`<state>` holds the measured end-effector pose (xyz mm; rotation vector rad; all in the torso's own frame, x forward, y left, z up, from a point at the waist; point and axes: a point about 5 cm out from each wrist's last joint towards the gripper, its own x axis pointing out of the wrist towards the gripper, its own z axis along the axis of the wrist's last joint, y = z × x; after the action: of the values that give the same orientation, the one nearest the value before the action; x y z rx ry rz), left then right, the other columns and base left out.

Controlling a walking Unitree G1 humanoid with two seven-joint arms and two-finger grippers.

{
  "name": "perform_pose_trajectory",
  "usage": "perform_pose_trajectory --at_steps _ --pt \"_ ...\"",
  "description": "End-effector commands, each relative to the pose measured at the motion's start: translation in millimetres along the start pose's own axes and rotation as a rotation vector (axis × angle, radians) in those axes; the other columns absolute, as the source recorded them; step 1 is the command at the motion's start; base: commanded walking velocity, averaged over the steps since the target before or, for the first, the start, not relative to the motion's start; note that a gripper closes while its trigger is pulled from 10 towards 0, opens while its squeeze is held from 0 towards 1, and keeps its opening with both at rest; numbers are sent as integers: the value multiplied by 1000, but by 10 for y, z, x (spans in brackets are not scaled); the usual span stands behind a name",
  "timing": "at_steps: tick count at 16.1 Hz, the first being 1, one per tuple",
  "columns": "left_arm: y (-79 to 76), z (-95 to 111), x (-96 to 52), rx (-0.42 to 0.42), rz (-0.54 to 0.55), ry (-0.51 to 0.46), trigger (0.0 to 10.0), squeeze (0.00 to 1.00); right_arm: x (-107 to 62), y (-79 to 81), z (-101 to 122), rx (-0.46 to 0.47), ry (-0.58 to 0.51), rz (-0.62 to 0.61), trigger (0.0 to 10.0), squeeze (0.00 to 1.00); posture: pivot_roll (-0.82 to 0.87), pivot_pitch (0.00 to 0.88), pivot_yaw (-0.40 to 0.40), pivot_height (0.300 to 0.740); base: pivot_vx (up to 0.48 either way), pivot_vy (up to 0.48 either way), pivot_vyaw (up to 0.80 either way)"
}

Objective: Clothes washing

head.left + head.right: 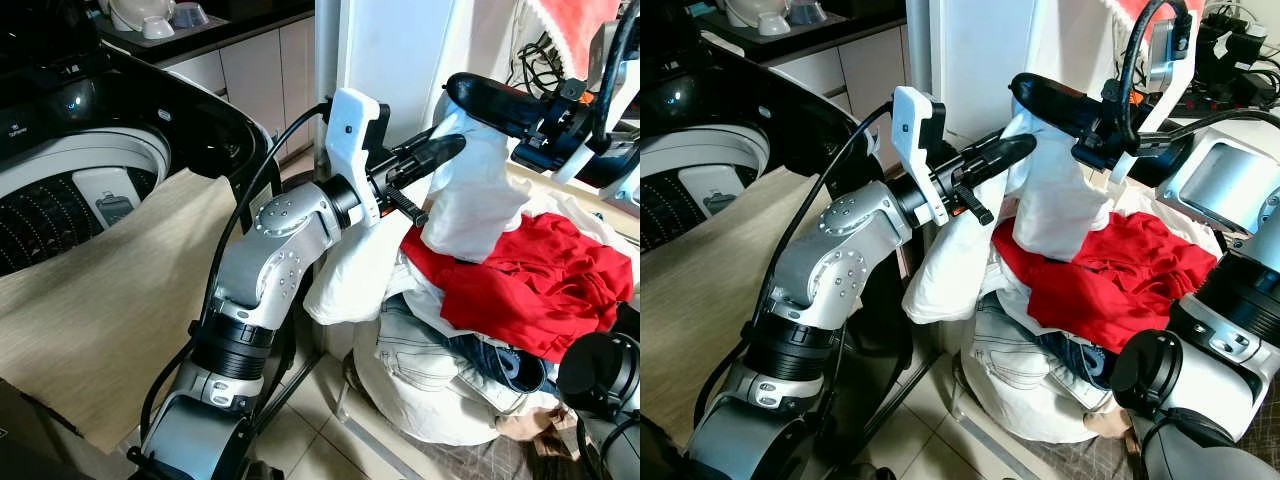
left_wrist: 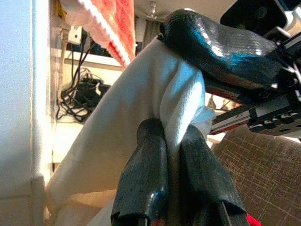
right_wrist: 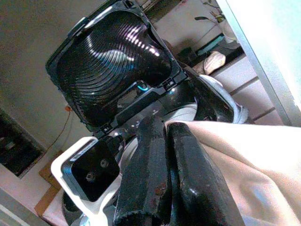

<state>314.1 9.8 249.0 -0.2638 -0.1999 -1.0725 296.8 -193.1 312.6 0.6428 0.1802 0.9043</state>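
Note:
A white garment is held up above a pile of laundry at the right. My left gripper reaches in from the left and is shut on its upper fold; the wrist view shows the cloth pinched between the two fingers. My right gripper comes from the right, just above, and is shut on the garment's top edge. The washing machine stands open at the left, its lid raised.
A red garment and jeans lie on the pile under the white one. A beige board is in front of the machine. A white upright panel stands behind the grippers. Tiled floor lies below.

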Motion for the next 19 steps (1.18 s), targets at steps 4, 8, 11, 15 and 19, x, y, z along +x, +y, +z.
perform_pose_trajectory --at_steps 4,8,11,15,19 --pt "67 20 -13 12 36 7 0 0 7 107 57 -47 -24 36 0 0 -183 0 33 740 0 0 0" --pt "191 95 -37 15 125 -36 0 0 13 148 47 -70 -27 58 10000 1000 -183 0 32 740 0 0 0" --pt "404 284 -143 53 250 -117 0 0 -11 206 47 -99 -55 88 10000 1000 -172 0 34 740 0 0 0" --pt "796 858 -441 263 435 -216 0 0 -84 251 67 -157 -101 79 10000 0 -168 0 40 740 0 0 0" --pt "1048 2580 -1111 1106 888 -336 0 0 -21 272 -128 -192 -52 65 10000 0 -152 0 52 740 0 0 0"
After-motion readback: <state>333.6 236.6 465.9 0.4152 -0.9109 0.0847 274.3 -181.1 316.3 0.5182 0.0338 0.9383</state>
